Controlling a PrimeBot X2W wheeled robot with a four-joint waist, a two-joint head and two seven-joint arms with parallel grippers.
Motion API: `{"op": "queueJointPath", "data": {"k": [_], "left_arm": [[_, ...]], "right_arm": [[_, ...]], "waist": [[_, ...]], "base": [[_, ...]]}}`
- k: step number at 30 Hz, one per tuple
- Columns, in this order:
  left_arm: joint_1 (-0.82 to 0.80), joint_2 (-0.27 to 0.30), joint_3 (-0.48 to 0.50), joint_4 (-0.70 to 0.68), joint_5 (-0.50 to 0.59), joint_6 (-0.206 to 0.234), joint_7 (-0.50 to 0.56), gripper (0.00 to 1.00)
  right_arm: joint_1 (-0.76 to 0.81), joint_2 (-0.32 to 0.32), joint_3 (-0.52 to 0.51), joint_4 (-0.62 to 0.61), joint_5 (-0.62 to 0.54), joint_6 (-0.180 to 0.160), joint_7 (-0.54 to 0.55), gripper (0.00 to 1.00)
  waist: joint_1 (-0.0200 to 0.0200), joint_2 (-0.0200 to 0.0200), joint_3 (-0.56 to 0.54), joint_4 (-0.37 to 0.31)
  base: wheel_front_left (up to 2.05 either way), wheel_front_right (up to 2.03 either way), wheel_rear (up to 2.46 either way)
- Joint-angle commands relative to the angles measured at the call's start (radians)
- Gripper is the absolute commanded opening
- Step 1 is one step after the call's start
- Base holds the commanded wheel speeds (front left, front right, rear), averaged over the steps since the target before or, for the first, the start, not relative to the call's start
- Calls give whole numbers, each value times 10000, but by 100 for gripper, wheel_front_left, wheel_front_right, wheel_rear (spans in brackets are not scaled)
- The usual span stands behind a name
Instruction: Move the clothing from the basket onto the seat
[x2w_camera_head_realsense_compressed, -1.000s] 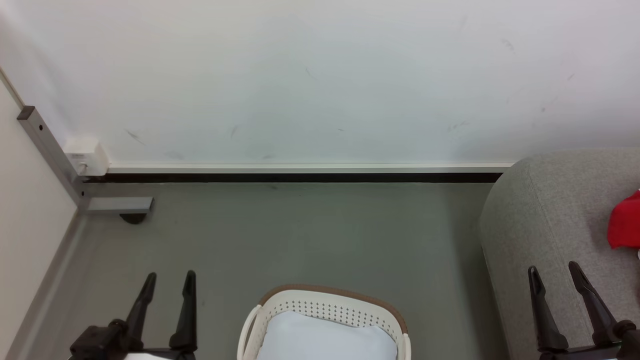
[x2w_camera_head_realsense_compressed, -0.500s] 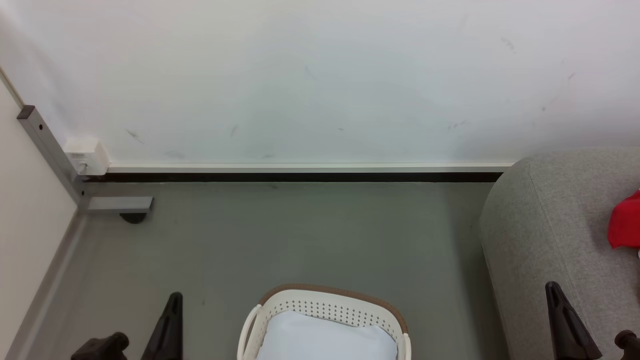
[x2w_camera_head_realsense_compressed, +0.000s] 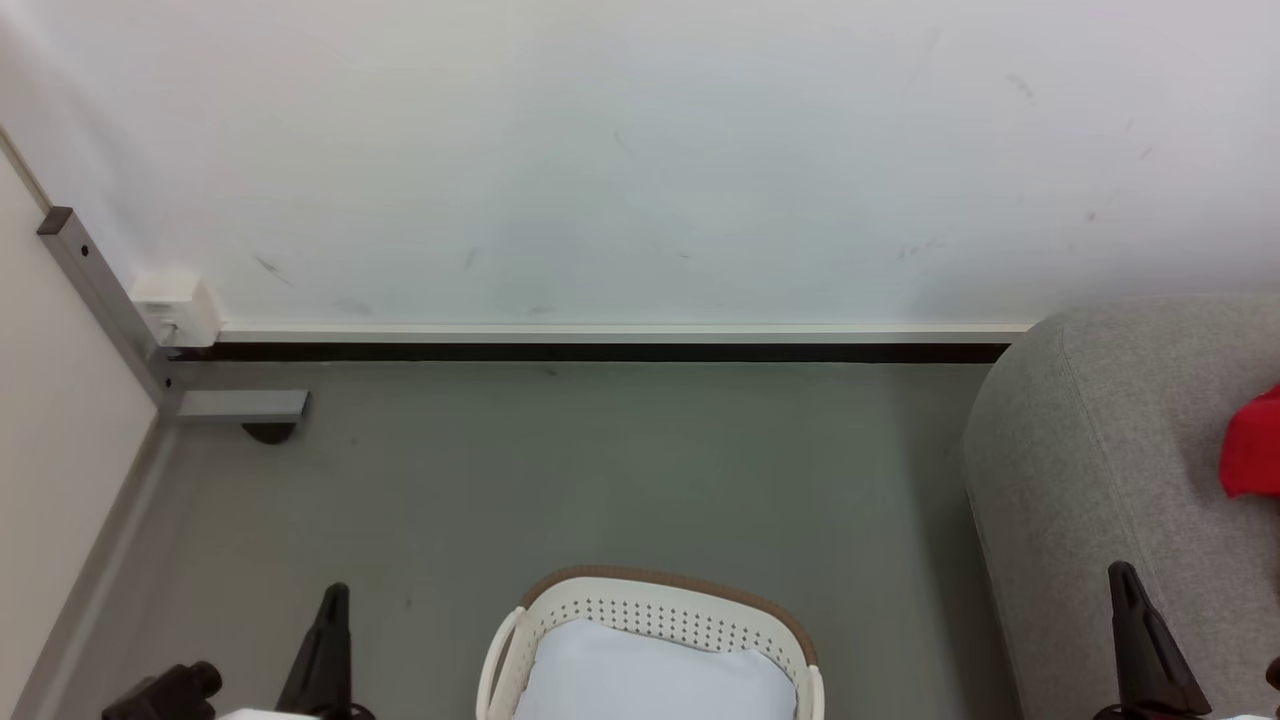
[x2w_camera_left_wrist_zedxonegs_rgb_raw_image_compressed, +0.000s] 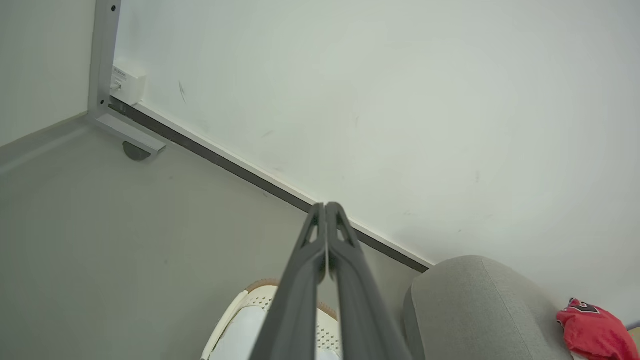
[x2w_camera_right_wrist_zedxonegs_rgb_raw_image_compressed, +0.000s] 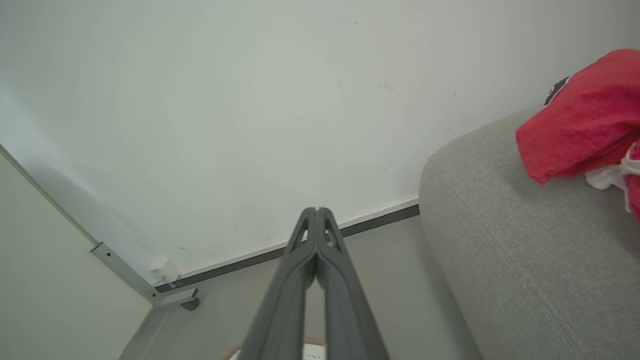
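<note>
Red clothing (x2w_camera_head_realsense_compressed: 1252, 445) sits on the sofa (x2w_camera_head_realsense_compressed: 1100, 450) right of the basket (x2w_camera_head_realsense_compressed: 650, 608), where a pale sheet (x2w_camera_head_realsense_compressed: 650, 680) lies on top, so with the left end effector (x2w_camera_left_wrist_zedxonegs_rgb_raw_image_compressed: 326, 206) and right end effector (x2w_camera_right_wrist_zedxonegs_rgb_raw_image_compressed: 316, 210) both pinched shut and empty, a careless dip could snag that sheet instead.

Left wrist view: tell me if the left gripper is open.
No, the left gripper is shut, its jaws pressed together with nothing between.

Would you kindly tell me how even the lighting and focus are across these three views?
Head view: soft, even light, no glare, the basket crisp. Left wrist view: the shut left tool goes soft toward the bottom edge. Right wrist view: the right tool blurs likewise, while the clothing on the seat looks fairly sharp.
</note>
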Motion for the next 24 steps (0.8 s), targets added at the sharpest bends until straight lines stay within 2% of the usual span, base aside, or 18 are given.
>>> {"op": "queueJointPath", "data": {"k": [1, 24], "left_arm": [[-298, 5, 151, -103, -520, -55, 112, 0], [-575, -225, 641, 128, -3264, -302, 923, 0]], "right_arm": [[-347, -56, -96, -36, 513, -4, 94, 0], [-722, 59, -370, 399, 3437, -9, 711, 0]], "waist": [[0, 0, 4, 6], [0, 0, 47, 61]], "base": [[0, 0, 0], [0, 0, 0]]}}
